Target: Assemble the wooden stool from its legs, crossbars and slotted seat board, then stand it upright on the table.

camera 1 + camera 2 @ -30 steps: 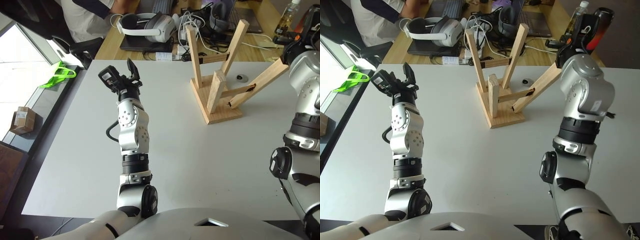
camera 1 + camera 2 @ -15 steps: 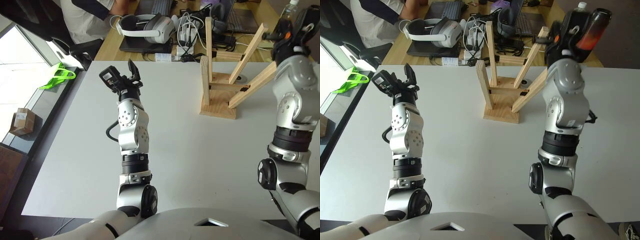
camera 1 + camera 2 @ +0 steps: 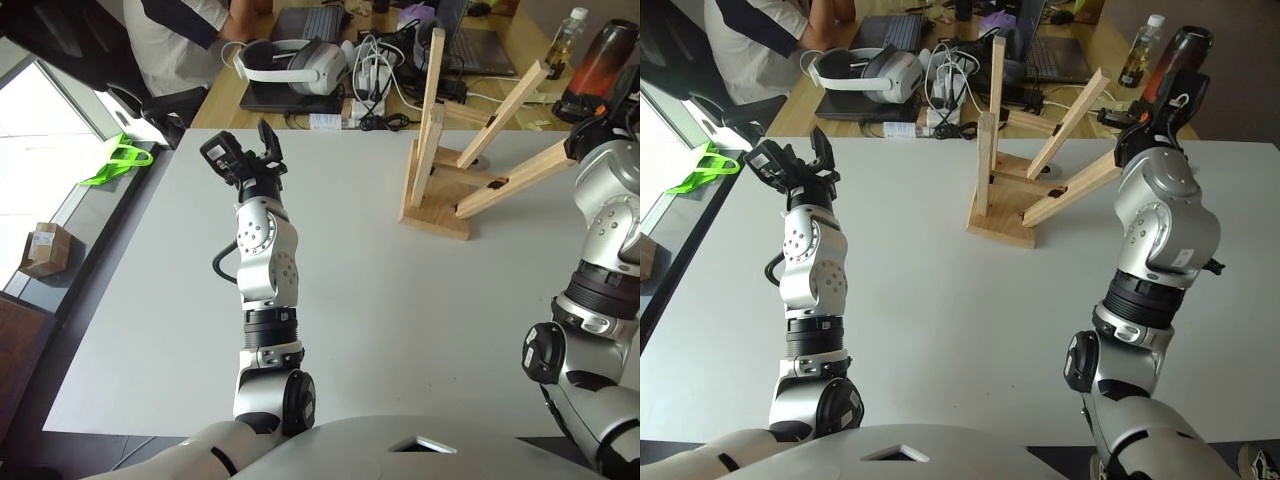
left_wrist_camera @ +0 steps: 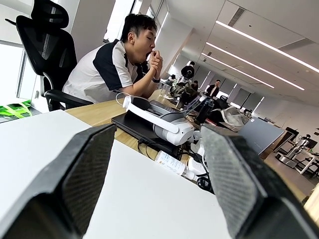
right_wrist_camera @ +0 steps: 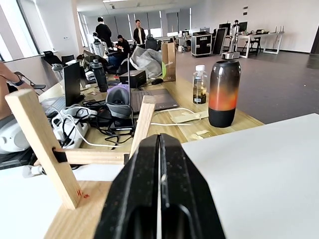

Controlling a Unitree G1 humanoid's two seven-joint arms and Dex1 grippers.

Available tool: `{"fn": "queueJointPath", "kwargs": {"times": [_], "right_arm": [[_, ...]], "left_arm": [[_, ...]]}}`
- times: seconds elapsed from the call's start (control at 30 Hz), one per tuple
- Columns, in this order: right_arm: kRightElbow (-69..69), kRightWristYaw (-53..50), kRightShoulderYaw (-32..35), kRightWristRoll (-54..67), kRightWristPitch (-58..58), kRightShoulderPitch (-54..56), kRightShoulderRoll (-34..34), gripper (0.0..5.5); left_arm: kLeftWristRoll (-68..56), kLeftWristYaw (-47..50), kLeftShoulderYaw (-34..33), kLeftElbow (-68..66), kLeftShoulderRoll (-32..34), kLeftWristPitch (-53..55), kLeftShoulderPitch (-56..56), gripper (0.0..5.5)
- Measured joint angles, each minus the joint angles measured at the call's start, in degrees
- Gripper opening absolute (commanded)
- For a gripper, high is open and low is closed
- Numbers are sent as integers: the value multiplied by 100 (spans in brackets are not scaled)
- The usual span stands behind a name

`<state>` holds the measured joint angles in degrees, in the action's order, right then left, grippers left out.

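Stool (image 3: 425, 160) tilted on seat board (image 3: 435, 218) edge, far right of table (image 3: 400, 300), legs up and rightward. My right gripper (image 5: 159, 139): jaws pressed flat together at one leg (image 3: 520, 172) end. Left gripper (image 4: 157, 132): jaws wide, far left.

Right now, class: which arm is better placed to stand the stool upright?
Right. Its hand is shut, close to the tilted stool, by its legs. The left hand is open, far across the table from the stool.
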<state>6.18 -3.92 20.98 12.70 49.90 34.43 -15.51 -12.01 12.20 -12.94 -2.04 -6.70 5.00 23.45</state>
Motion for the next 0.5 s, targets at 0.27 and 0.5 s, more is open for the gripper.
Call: {"fn": "queueJointPath", "kwargs": {"times": [0.27,0.5], "right_arm": [[143,185,-860,-400,-1534,-348,397,2],[328,360,-1228,-486,-1872,-100,406,2]], "left_arm": [[-103,0,-41,-19,6,57,1,310],[-103,11,-42,-54,0,45,2,310]]}}
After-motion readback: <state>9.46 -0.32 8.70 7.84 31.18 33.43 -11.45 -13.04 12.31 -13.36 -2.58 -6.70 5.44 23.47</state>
